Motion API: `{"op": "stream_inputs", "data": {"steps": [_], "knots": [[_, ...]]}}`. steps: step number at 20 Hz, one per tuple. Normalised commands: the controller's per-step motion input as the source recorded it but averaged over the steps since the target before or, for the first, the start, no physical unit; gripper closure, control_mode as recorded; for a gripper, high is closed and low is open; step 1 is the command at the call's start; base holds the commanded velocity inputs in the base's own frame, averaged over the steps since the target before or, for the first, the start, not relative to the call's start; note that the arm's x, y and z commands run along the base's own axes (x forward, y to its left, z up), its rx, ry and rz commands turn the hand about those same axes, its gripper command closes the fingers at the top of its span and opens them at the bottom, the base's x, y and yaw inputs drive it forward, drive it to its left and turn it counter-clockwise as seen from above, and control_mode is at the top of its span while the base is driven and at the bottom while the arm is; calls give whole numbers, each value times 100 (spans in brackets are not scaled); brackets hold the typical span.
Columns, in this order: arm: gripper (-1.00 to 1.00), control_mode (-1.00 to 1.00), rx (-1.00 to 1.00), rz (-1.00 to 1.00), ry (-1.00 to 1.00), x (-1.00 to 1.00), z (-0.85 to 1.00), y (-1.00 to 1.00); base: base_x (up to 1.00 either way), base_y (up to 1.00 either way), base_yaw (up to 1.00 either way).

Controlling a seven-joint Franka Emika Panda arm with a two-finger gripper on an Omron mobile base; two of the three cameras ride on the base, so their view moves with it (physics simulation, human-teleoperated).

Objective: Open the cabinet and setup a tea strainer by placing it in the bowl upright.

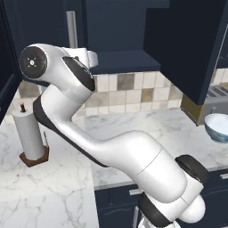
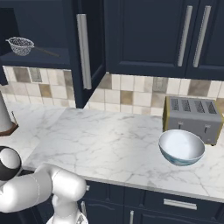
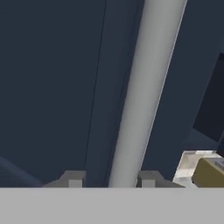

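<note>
In the hand view my gripper [image 3: 110, 180] stands open astride a long silver bar handle [image 3: 146, 87] of the navy cabinet [image 3: 52, 87]. The bar lies close to the right fingertip [image 3: 147, 179], with a gap to the other tip. In the left base view my hand [image 1: 90, 58] sits just below that handle [image 1: 71, 26]. The cabinet's right door [image 2: 89, 48] hangs swung open. On the shelf inside rests the tea strainer [image 2: 21, 46], a silver mesh basket whose thin dark handle points right. The pale blue bowl [image 2: 181, 147] sits upright on the counter.
A steel toaster [image 2: 192, 116] stands right behind the bowl by the tiled wall. A paper towel roll [image 1: 29, 136] on a wooden base stands at the counter's left. Two closed navy doors [image 2: 153, 35] hang right of the open one. The open door [image 1: 187, 44] overhangs the counter.
</note>
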Motion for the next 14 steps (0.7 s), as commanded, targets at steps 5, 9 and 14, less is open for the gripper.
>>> {"op": "stream_inputs", "data": {"steps": [5,9,14], "knots": [[-100,-100,0,-5,0,-29,4,2,0,0,0],[-100,-100,1,-7,-4,-90,22,-7,0,0,0],[-100,-100,16,1,-5,-82,-6,-48,0,0,0]]}}
